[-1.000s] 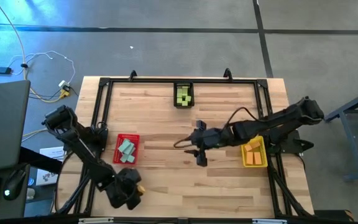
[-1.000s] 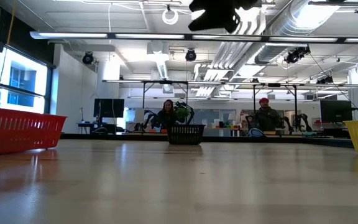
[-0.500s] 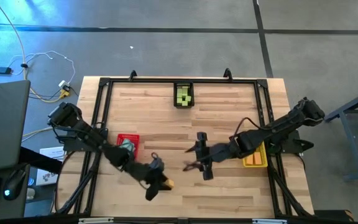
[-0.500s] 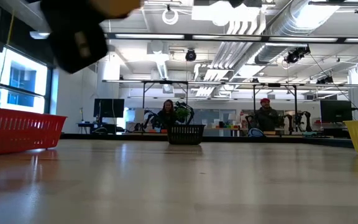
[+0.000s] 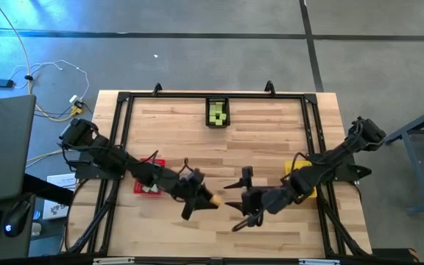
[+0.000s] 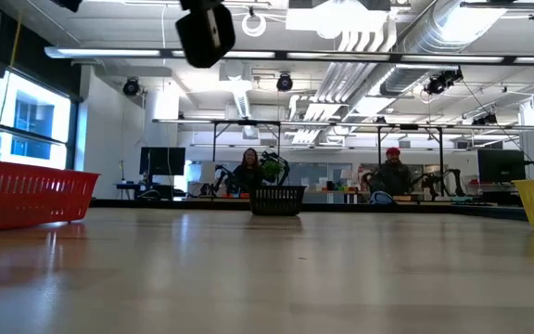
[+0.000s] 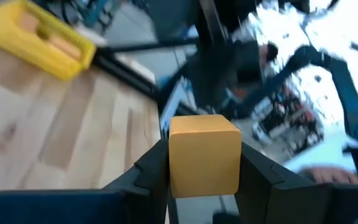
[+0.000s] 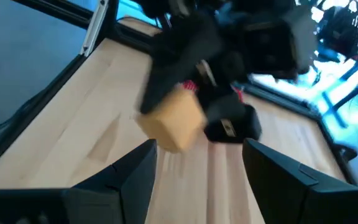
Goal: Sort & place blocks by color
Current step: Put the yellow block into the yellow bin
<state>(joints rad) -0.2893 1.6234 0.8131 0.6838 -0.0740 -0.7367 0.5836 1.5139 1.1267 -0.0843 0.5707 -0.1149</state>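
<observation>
High view, near edge of the table (image 5: pixel 271 235): the two grippers meet above the bare wood, just in from the middle of that edge. The left gripper (image 5: pixel 206 199) pinches an orange cube (image 7: pixel 204 155) squarely between its two fingers, clear of the tabletop. The right gripper (image 5: pixel 238 213) faces it just beside, fingers spread wide and holding nothing; the right wrist view shows the cube hanging ahead of that gap, not yet inside it.

Change over the last second: the left arm, which carried the cube out by the near left corner, has swung inward along the near edge, while the right gripper has dropped from mid-table toward the same spot. This reads as a hand-over in preparation. The cube belongs with the orange blocks (image 7: pixel 48 40) already in the yellow bin (image 7: pixel 17 28), which stands by the right edge, out of the left arm's easy reach.

Mid-table: the red bin (image 5: pixel 140 188) lies toward the left edge, largely crossed by the left arm; its contents cannot be told now.

Far edge: the black bin (image 5: pixel 217 101) holds lime green blocks (image 5: pixel 217 114). No loose block shows on the wood, so the cube is probably among the last to sort.

Beyond the table, in the low view, two people (image 6: pixel 248 172) sit at a distant bench.
</observation>
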